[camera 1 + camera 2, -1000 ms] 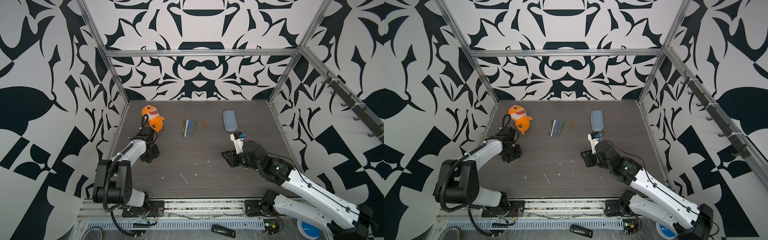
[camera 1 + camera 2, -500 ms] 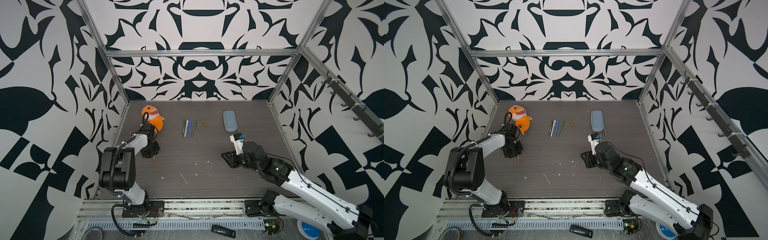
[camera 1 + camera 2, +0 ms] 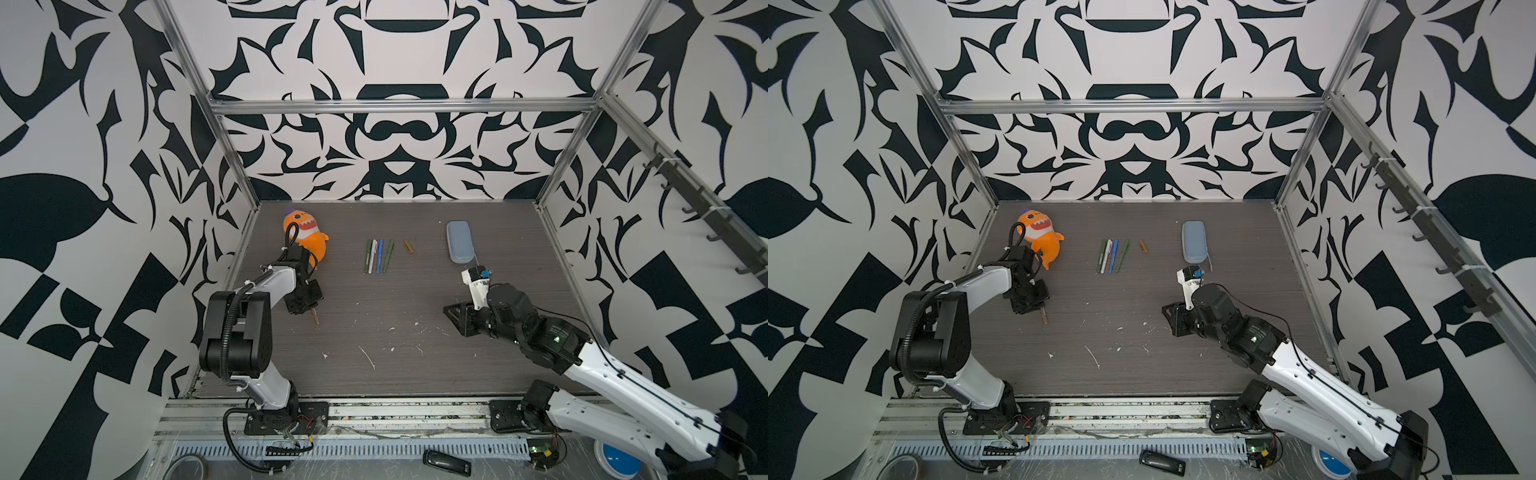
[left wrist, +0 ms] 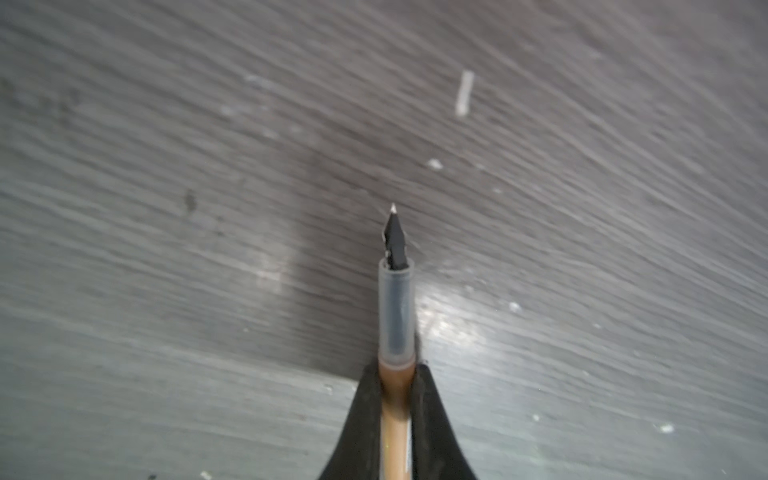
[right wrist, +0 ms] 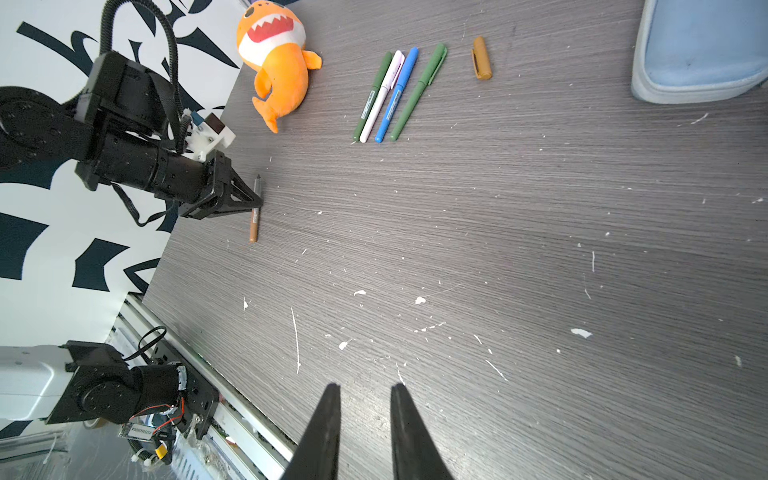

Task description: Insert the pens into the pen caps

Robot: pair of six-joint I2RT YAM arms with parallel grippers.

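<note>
Now: left gripper [image 4: 397, 374] pinches the uncapped orange-brown pen [image 4: 394, 419] just in front of the orange shark plush [image 3: 305, 235].
Its jaws press on the barrel behind a clear sleeve, with the dark nib bare and low over the grey table [image 4: 166, 208]; whether the pen touches the table I cannot tell. To the plush's right in both top views lie four capped pens [image 3: 378, 255] in a tight row: green, white-pink, blue, green. The orange-brown cap [image 3: 409, 247] lies alone just past them, and the pale blue zip case [image 3: 459, 241] further right. The right gripper [image 5: 365, 388] hangs well apart from the plush, jaws slightly parted and empty.
</note>
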